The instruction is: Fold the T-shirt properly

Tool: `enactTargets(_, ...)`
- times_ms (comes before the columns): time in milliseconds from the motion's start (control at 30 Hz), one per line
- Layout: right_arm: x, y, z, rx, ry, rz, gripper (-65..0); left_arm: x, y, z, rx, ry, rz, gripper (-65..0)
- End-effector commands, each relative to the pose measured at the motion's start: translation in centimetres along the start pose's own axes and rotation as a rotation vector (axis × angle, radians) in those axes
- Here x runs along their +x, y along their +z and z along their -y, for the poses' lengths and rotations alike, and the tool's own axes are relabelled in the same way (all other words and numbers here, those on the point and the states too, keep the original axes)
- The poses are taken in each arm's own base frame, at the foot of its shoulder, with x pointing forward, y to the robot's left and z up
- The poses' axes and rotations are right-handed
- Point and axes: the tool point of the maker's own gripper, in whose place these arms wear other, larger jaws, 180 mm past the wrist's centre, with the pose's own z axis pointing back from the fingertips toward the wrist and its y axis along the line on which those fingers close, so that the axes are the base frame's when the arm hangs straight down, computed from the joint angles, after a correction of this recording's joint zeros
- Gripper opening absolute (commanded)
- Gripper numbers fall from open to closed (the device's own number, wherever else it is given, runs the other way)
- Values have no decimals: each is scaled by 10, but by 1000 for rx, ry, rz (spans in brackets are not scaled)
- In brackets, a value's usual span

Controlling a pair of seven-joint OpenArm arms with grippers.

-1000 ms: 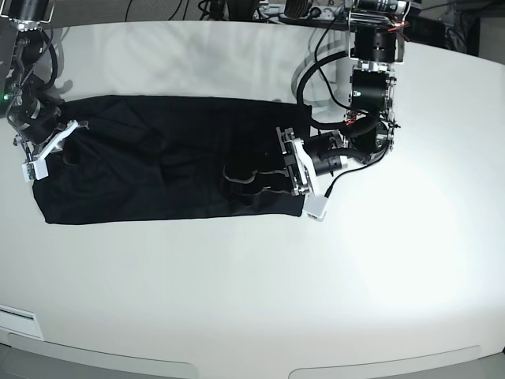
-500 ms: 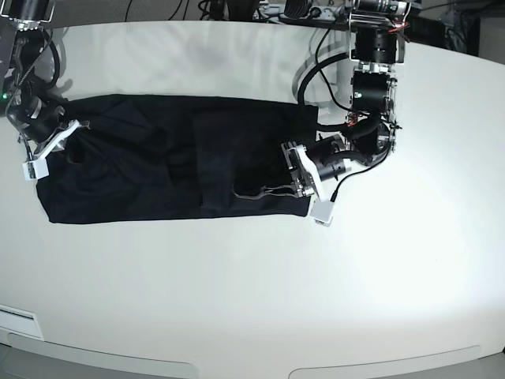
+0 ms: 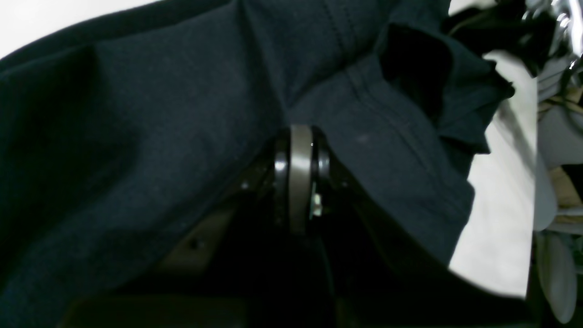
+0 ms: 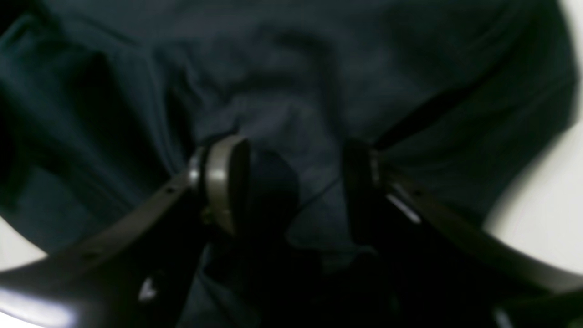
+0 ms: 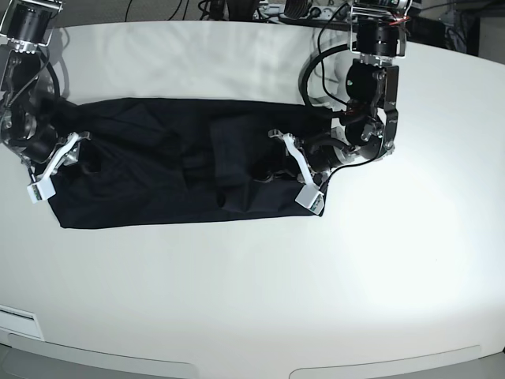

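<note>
Left gripper, clamped on the hem of the black T-shirt lying across the white table, should lift evenly with the right gripper, whose fingers stand apart around cloth.

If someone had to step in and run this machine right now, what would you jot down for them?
Left gripper: shut on the T-shirt, pinching a fold of fabric near its right end in the base view.
Right gripper: open, fingers straddling cloth at the other end; no pinch yet.
T-shirt: lies on the white table as a long black band, rumpled in the middle.
Done: apparently folded lengthwise into a strip.
Left: probably close the right gripper, then fold the strip end over end and smooth it.
</note>
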Motion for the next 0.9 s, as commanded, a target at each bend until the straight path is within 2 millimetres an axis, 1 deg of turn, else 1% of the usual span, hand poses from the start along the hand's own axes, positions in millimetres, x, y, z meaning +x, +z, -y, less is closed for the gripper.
enactTargets(0,42,17,7,-27,54,108,-287,-12,6,-13,51,13,-56,-650)
enactTargets(67,60,36,24,-96,52,143,-287,-17,10,-15,50,17,-81,-650)
enactTargets(100,64,46,36,-141,32,154,-287,-19,11,-15,46,21,-91,-650)
enactTargets(167,59,59,59,-224,-21,151,-287,-18,15,-18,44,26,-94,-650)
enactTargets(200,52,62,67,-251,-59,143,-287,-17,18,-20,42,29,-90,-650)
enactTargets(267,31,61,77,-262,-127,106,-287,-16,22,-23,46,27,-90,-650)
enactTargets(367,-9,51,84,-237,-210,29,-284,-18,23,-25,50,22,-103,-650)
enactTargets(400,-19,46,84,-212,-238,18,-279,-18,23,-24,48,23,-106,-650)
enactTargets(533,-52,28,72,-79,-373,2,-273,-19,24,-24,43,27,-112,-650)
enactTargets(600,-68,17,60,-22,-409,-27,-273,-20,25,-24,41,24,-114,-650)
enactTargets(667,-80,7,42,35,-455,-54,-273,-18,25,-23,35,20,-111,-650)
enactTargets(733,-86,-2,22,101,-490,-68,-273,-15,25,-21,23,27,-99,-650)
enactTargets(867,-85,-19,-8,200,-496,-77,-273,-11,25,-20,15,30,-88,-650)
